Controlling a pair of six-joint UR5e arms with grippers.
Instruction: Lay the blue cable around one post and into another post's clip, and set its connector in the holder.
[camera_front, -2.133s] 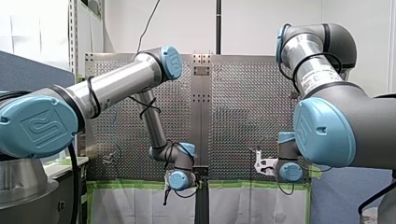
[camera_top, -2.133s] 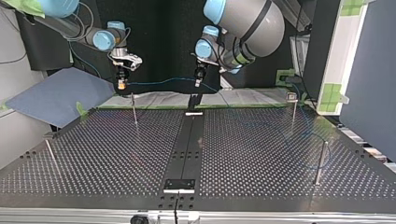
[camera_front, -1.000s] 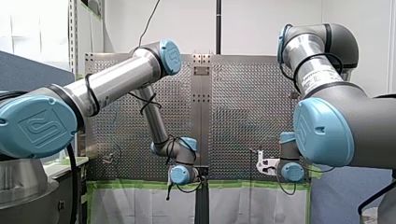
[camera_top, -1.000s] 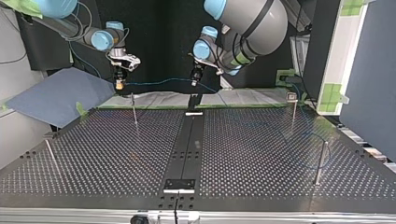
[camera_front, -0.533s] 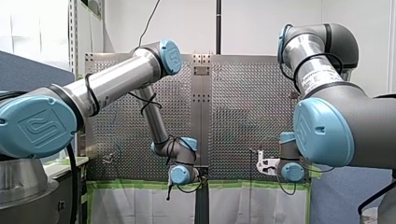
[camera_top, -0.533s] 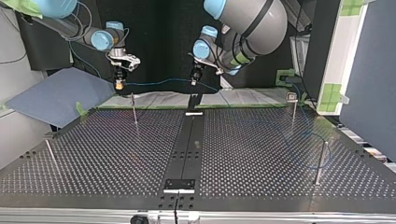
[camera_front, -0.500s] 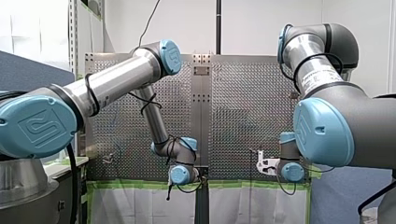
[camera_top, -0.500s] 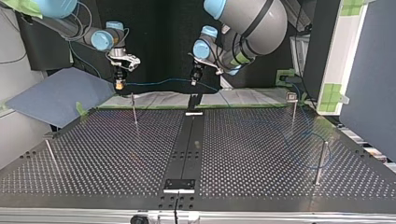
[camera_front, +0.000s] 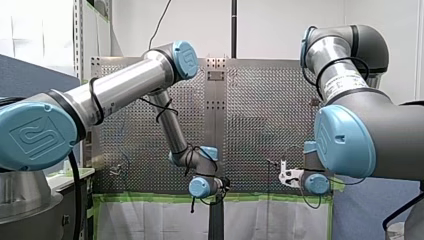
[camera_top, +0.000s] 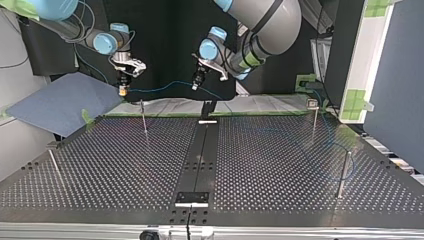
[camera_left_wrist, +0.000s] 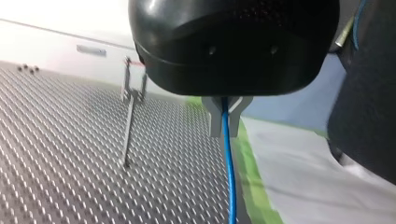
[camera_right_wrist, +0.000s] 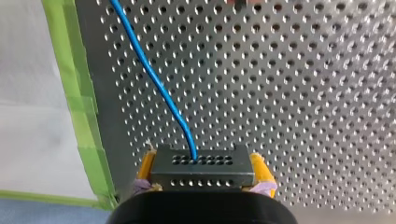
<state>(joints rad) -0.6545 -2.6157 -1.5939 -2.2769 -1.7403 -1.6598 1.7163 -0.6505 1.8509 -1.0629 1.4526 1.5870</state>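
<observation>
Blue cable (camera_left_wrist: 228, 163) hangs in the air between the two grippers at the arms' edge of the perforated table (camera_top: 125, 170). The step in hand therefore looks like routing, with the carried span not yet laid into a clip. The right gripper (camera_right_wrist: 204, 169) is narrowed onto the black connector (camera_right_wrist: 203, 162), whose ends sit against its yellow pads (camera_right_wrist: 146, 164). The cable leaves the connector's outer face and runs off over the table. The left gripper (camera_left_wrist: 224, 114) has its metal fingers (camera_left_wrist: 214, 119) pinched on the cable itself, which drops out from between them.

In the top view the span sags slightly from one gripper to the other and touches no post. Past the left gripper it trails toward the side post (camera_top: 343, 172) at that view's right, where a faint blue loop seems to pass round it, too thin to be sure.

A clip post (camera_left_wrist: 128, 126) with a forked clip (camera_left_wrist: 133, 89) stands beside the left gripper in its wrist view, apart from the cable. The next move probably calls for both arms to carry the span over such a clip, keep it taut and lower it in. The connector's holder cannot be made out.
</observation>
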